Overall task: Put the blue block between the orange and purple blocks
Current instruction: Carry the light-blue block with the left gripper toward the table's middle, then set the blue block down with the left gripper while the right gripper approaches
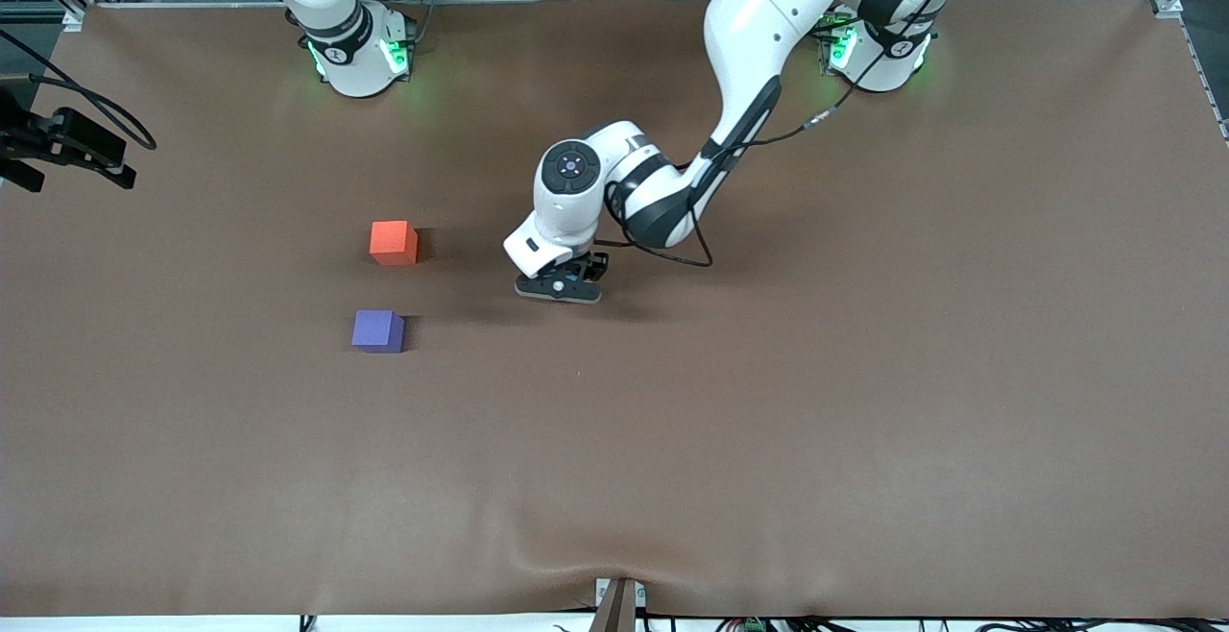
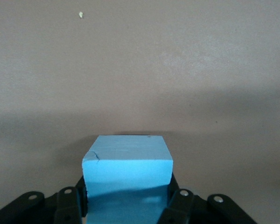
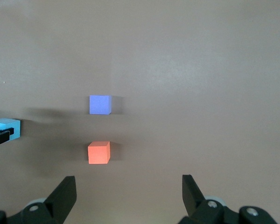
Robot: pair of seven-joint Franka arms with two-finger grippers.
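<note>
Front view: the left arm reaches from its base out over the middle of the brown worktop (image 1: 768, 421); its wrist is bent down and the left pincer (image 1: 560, 288) sits low over the cloth, toward the left arm's end from the two loose cubes; whatever it grips is hidden under the hand here; the orange block (image 1: 394, 242) rests on the worktop, the purple block (image 1: 377, 331) rests nearer the camera than it, the two apart with a bare gap between them; the right arm waits away from its base, its hand held high at the left edge of this frame.

Left wrist view: the left pincer (image 2: 129, 205) is clamped on the blue block (image 2: 127, 173); dark fingers (image 2: 178, 204) press against two opposite faces; the cube's top face is lit, its lower part in shadow, with a small crack at one upper edge; plain brown cloth all round; whether the cube touches the cloth cannot be told.

Right wrist view: the right pincer (image 3: 129, 196) hangs high over the worktop, its jaws spread wide with nothing between them; below it the orange block (image 3: 99, 152) and purple block (image 3: 100, 104) stand apart; the blue block (image 3: 8, 127) shows at the frame's edge in the left pincer (image 3: 0, 136), off to one side of the gap between those two, not in it.
</note>
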